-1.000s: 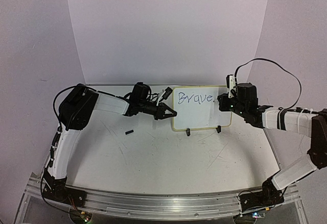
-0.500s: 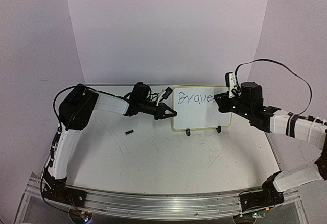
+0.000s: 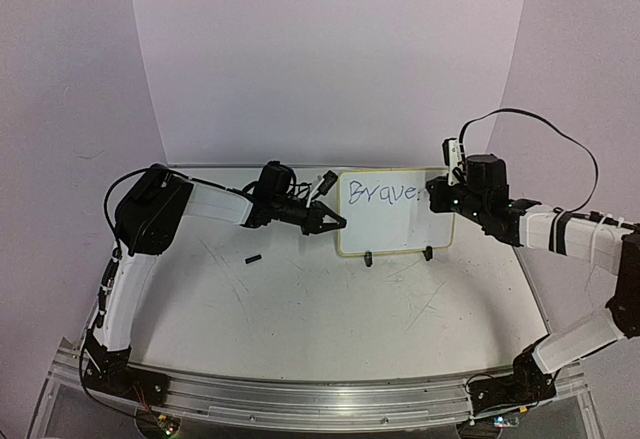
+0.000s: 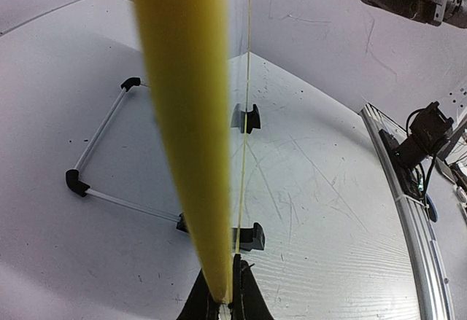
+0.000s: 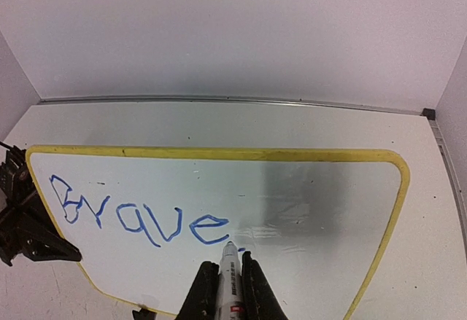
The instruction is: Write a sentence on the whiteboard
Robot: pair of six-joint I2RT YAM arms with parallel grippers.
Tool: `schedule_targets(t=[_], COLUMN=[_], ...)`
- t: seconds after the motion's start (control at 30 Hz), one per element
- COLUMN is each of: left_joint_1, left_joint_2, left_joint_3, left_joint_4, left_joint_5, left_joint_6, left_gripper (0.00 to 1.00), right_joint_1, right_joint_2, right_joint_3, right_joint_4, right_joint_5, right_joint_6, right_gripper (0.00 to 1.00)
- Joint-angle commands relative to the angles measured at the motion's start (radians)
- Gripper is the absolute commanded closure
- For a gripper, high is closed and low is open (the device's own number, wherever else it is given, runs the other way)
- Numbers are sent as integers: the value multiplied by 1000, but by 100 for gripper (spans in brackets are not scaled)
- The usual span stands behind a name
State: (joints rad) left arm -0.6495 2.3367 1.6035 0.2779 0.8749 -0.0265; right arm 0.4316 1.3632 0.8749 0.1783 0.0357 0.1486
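Whiteboard (image 3: 385,224) on table (image 3: 300,309), left gripper (image 3: 335,223) at left edge, marker (image 5: 229,269) tip against it

Count: one whiteboard (image 3: 390,214), two clip feet (image 3: 369,258), one marker (image 5: 230,283) in the right gripper (image 3: 434,198), one small black piece (image 3: 254,257) near the left gripper (image 3: 338,223), two grippers total.

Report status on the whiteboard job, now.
Left gripper shut on whiteboard edge. Right gripper shut on marker, tip at board after "Brave". Nothing in the way; small black piece lies well apart.
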Motion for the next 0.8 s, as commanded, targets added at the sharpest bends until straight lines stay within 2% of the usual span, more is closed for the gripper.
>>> schedule_targets(t=[0.0, 0.77], left_joint_1=[1, 0], left_joint_2=[24, 23], left_joint_3=[-8, -12], left_joint_4=[-131, -130], left_joint_5=[-123, -128], left_joint_6=[72, 77], left_gripper=[100, 100], right_joint_1=[-1, -10], right_joint_2=[17, 63], right_joint_3=[-1, -4], right_joint_4=[54, 58], right_joint_5=[17, 40], right_joint_6=[-20, -4], right_gripper=[100, 100])
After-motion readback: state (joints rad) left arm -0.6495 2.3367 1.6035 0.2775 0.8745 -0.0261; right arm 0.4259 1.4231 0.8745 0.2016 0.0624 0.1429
